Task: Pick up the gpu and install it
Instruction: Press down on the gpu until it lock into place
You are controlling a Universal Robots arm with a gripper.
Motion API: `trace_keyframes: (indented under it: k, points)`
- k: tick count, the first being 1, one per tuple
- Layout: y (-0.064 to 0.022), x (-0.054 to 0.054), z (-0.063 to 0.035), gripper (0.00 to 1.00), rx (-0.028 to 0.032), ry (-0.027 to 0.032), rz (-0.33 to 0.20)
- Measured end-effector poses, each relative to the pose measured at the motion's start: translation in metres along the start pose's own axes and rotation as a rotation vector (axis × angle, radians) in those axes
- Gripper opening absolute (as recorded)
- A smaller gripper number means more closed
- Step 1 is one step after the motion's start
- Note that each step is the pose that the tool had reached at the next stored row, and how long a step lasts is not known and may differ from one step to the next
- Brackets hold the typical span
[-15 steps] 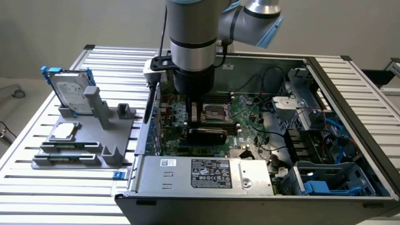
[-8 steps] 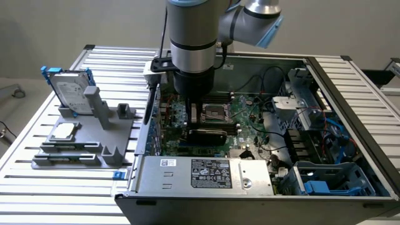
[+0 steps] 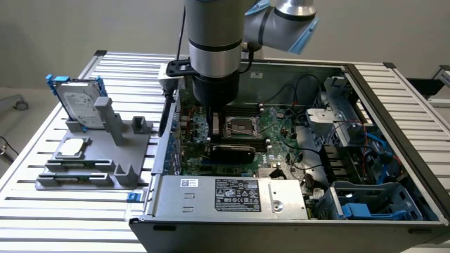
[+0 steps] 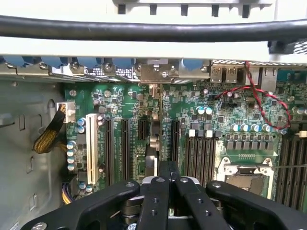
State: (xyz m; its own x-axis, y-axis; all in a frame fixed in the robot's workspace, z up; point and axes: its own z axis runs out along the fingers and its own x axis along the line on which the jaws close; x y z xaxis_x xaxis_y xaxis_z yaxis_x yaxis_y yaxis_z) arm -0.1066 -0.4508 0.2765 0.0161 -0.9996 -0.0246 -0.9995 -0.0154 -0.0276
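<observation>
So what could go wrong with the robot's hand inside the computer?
The gpu stands edge-on among the slots, just under the shut gripper. If it sits crooked, a push might bend it or hurt the motherboard. The red wire nearby might also get snagged when the arm moves.

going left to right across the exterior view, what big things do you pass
silver hard drive in its blue frame → grey fixture stand → gripper down inside the open computer case → metal drive cage → blue plastic bay
</observation>
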Motion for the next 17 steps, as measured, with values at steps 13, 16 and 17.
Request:
trace_keyframes:
  k: [13, 16, 17]
  points:
    - [0.0255, -0.001, -0.0067, 0.11, -0.0627, -0.0225, 0.003]
    - [0.027, 0.0, -0.0084, 0.11, -0.0702, -0.0225, 0.003]
    - [0.0274, 0.0, -0.0088, 0.11, -0.0723, -0.0224, 0.003]
